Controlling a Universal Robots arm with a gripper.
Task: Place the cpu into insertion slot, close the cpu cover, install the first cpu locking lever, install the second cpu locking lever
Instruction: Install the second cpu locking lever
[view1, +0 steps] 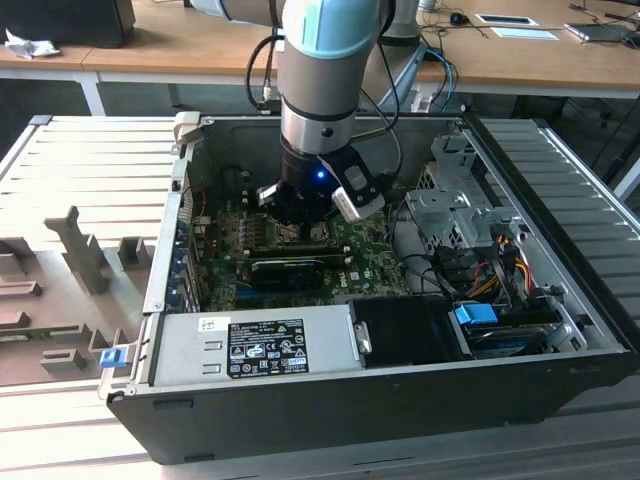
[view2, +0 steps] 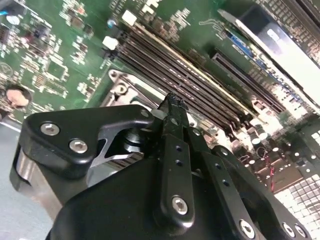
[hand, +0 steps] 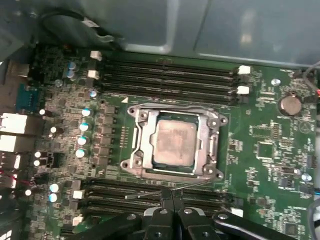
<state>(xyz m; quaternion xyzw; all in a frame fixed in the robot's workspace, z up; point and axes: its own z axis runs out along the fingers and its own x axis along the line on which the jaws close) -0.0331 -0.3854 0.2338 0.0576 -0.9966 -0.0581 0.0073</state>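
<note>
The cpu (hand: 172, 142), a pale silver square, lies in the insertion slot (hand: 218, 173) on the green board. The cpu cover (hand: 144, 145) is folded flat over it, and the chip shows through its window. A thin wire locking lever (hand: 142, 194) runs along the socket's edge on the gripper's side, standing a little off the frame. My gripper (hand: 170, 194) is shut, and its black fingertips meet right at that lever. In the second wrist view the shut gripper (view2: 172, 101) hovers beside a silver corner of the socket frame (view2: 117, 87). In the exterior view the gripper (view1: 300, 228) is low inside the open computer case.
Black memory slots (hand: 165, 75) flank the socket on two sides. A black card (view1: 290, 270) lies just in front of the gripper. The power supply (view1: 255, 345) and the drive cage (view1: 450, 200) crowd the case. A grey fixture tray (view1: 70, 260) sits at the exterior view's left.
</note>
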